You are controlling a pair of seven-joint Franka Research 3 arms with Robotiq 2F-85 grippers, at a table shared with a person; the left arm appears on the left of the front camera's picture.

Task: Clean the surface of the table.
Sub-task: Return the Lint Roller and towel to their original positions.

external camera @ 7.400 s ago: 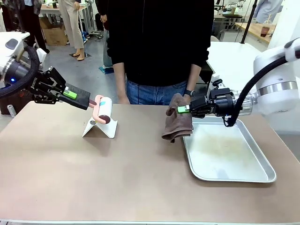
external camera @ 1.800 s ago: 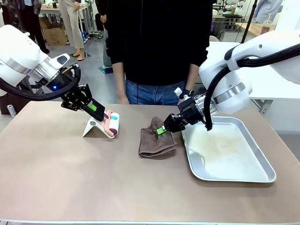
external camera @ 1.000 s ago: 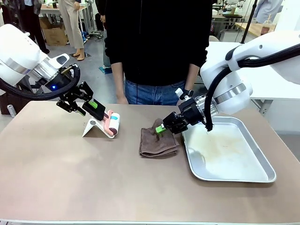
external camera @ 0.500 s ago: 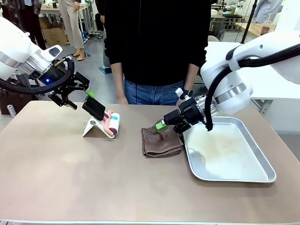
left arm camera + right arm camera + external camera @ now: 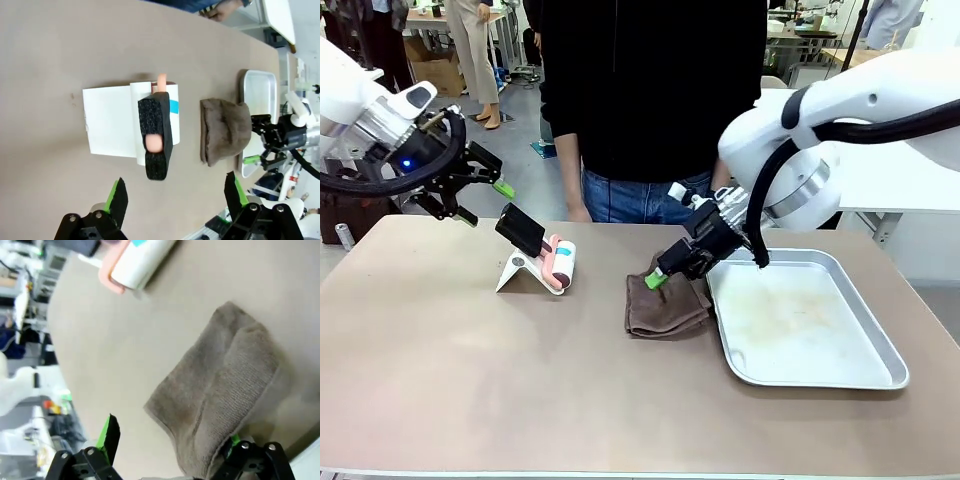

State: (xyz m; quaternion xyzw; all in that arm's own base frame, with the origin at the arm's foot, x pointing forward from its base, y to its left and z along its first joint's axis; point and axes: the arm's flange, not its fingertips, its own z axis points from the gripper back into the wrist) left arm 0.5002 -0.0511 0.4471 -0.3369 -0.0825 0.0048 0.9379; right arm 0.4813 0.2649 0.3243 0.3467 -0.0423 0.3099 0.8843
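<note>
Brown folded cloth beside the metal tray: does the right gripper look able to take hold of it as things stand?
Probably yes. The right gripper hovers open directly over the brown folded cloth, which lies flat on the table with nothing on top.

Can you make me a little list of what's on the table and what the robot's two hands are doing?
table: brown, holds everything
cloth: brown, folded, lying beside the tray
tray: silver, on the robot's right side
lint roller: leaning on a white stand, black pad on its handle
left hand: open, up in the air, holding nothing
right hand: open, just above the cloth
person: standing at the far side
</note>
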